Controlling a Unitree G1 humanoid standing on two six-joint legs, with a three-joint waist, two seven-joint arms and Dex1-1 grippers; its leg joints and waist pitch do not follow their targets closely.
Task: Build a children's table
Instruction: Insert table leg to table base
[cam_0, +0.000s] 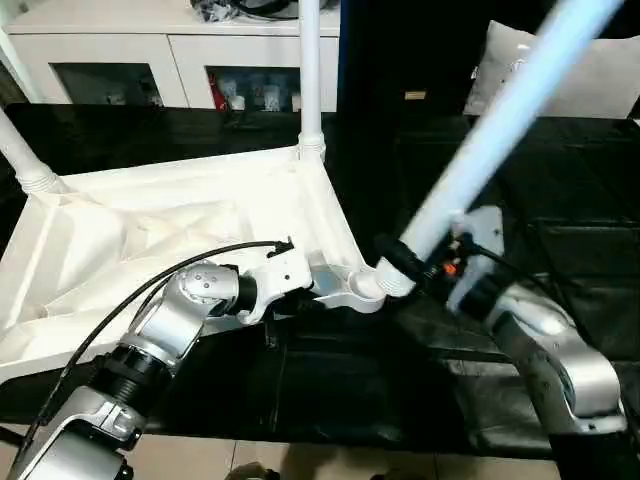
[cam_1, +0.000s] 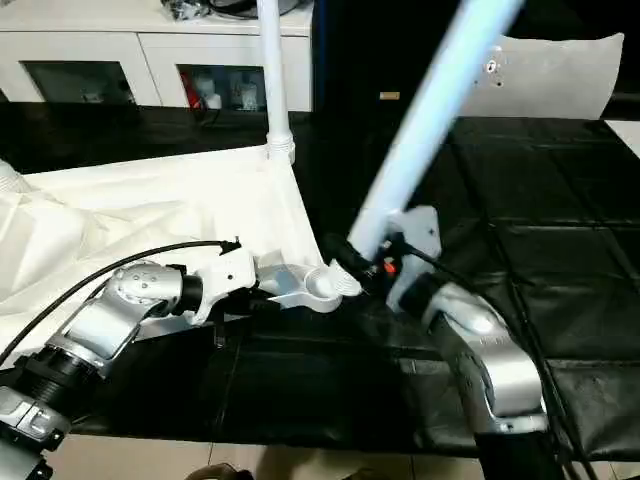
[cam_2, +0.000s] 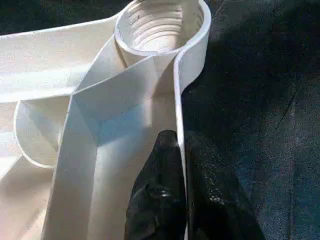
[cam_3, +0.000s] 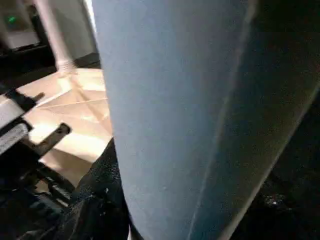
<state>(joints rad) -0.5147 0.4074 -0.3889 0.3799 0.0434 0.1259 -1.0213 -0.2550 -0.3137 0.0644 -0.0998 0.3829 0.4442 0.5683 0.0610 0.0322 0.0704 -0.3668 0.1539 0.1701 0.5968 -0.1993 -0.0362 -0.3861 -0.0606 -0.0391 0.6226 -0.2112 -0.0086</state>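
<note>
While the upturned table top (cam_0: 180, 230) lies on the black mat (cam_0: 560, 200) at nine o'clock, the left gripper (cam_2: 180, 150) pinches its rim beside the empty socket (cam_2: 160, 25); the right gripper (cam_0: 400, 265) clamps a leg (cam_0: 500, 130) slanting toward one o'clock.

A glossy black surface (cam_0: 330, 390) spreads across the foreground, with a white cabinet (cam_0: 170, 50) (dark glass compartments holding small items) standing against the far side, a pale cushion-like shape (cam_1: 560, 75) beyond, and tan floor (cam_0: 300, 462) below.
</note>
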